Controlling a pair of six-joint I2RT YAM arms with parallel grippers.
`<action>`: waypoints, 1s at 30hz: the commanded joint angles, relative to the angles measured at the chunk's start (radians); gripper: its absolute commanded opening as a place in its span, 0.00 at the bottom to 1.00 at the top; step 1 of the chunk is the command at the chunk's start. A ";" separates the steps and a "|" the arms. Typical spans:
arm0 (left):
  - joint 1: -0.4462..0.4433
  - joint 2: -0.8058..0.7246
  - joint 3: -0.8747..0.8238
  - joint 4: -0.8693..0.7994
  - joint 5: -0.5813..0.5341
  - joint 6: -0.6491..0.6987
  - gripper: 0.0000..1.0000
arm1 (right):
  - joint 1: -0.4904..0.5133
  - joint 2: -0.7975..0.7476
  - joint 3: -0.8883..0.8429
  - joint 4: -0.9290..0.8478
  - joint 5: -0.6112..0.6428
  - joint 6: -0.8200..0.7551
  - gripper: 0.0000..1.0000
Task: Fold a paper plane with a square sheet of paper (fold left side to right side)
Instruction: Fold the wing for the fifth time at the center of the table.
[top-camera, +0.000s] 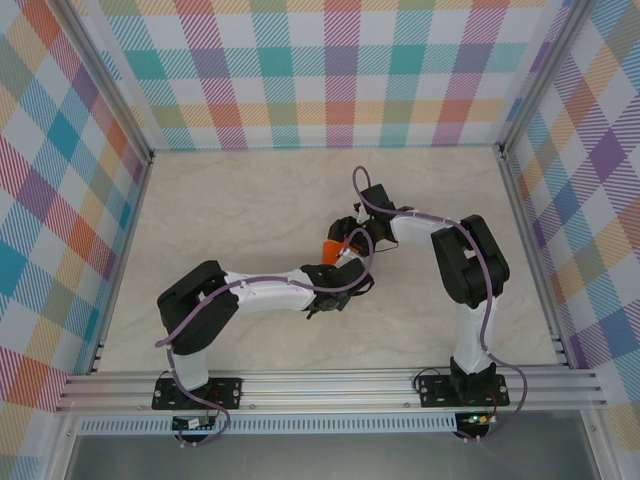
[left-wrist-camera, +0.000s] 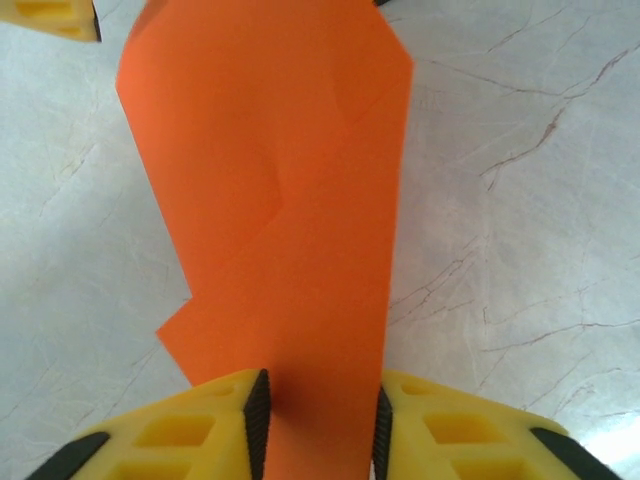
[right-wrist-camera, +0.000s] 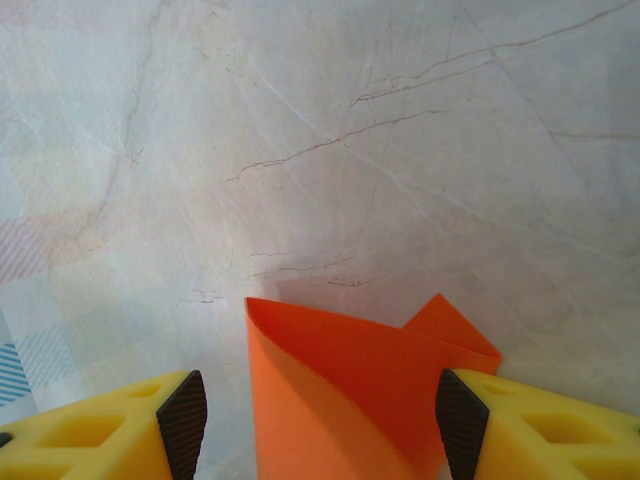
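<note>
- Closest to the left wrist camera, the left gripper (left-wrist-camera: 318, 425) has its two yellow fingers (left-wrist-camera: 180, 435) set against either side of the orange paper (left-wrist-camera: 290, 200). The strip fills the whole gap between the black pads (left-wrist-camera: 258, 415) and meets both of them, but this pincer is still closing on the paper.
- Ahead of those fingertips the paper runs forward as a long folded band, with a slanting crease across its middle and a small flap jutting out on the left, just past the left pad.
- Beyond the far end of the band, up and to the left, the tip of another yellow finger (left-wrist-camera: 45, 15) sits near the paper's corner.
- At the right gripper (right-wrist-camera: 320, 425), the jaws stand apart. A curled end of the orange paper rises between them, reaching the right-hand pad (right-wrist-camera: 455, 420), while bare table shows between it and the left-hand pad.
- Past both pincers lies the pale marble-patterned table (top-camera: 250, 200).
- From above, the two grippers meet near the table's middle with the paper between them, the right one on the farther side.
- Farthest back stand the plaid walls (top-camera: 340, 70).
</note>
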 joint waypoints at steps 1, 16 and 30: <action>-0.016 0.021 0.025 -0.021 -0.028 0.003 0.28 | 0.011 0.030 -0.005 -0.032 -0.014 -0.020 0.65; -0.003 0.023 -0.009 0.021 0.038 -0.041 0.13 | 0.010 0.030 -0.008 -0.036 -0.012 -0.022 0.65; 0.101 -0.059 -0.129 0.179 0.234 -0.132 0.10 | 0.011 0.026 -0.001 -0.028 -0.028 -0.019 0.65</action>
